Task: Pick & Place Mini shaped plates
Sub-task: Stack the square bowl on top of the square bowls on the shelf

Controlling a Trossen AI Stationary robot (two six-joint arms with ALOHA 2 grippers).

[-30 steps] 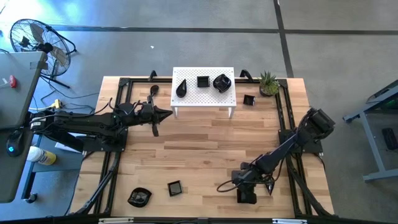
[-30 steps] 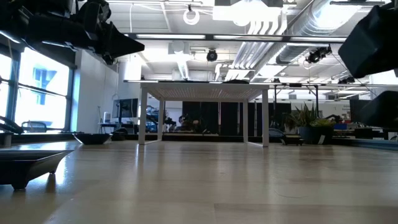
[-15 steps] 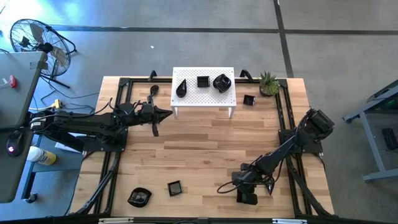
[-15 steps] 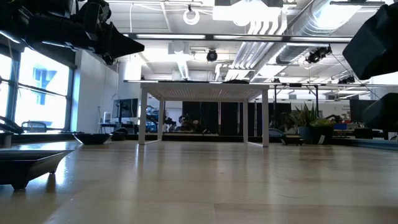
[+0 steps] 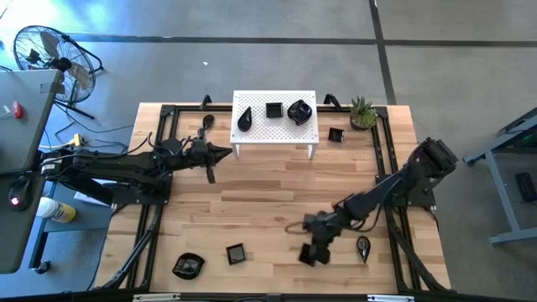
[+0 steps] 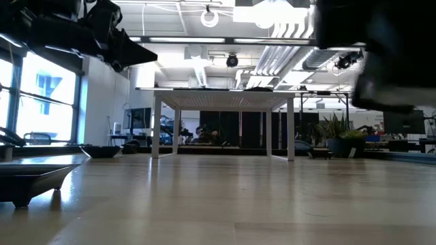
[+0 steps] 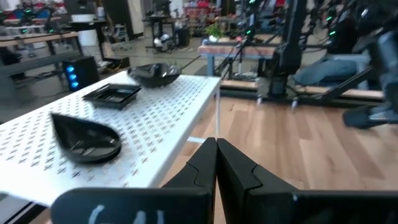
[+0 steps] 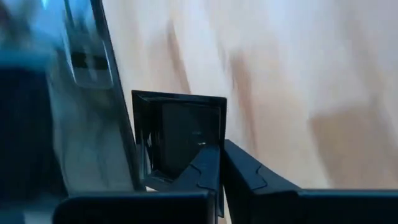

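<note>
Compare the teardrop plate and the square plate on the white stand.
The teardrop plate is rounded and tapers to a point; the square plate has straight edges and corners. The teardrop plate looks deeper, like a bowl; the square plate is flatter. The teardrop plate sits near one end of the stand, the square plate at its middle. Both are glossy black and lie upright.

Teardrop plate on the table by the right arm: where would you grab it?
Pinch its raised rim, coming straight down from above: the teardrop plate lies flat and low on the table, so its sides offer little. The right gripper is nearest, but looks shut on a square plate. The left gripper waits by the stand.
</note>
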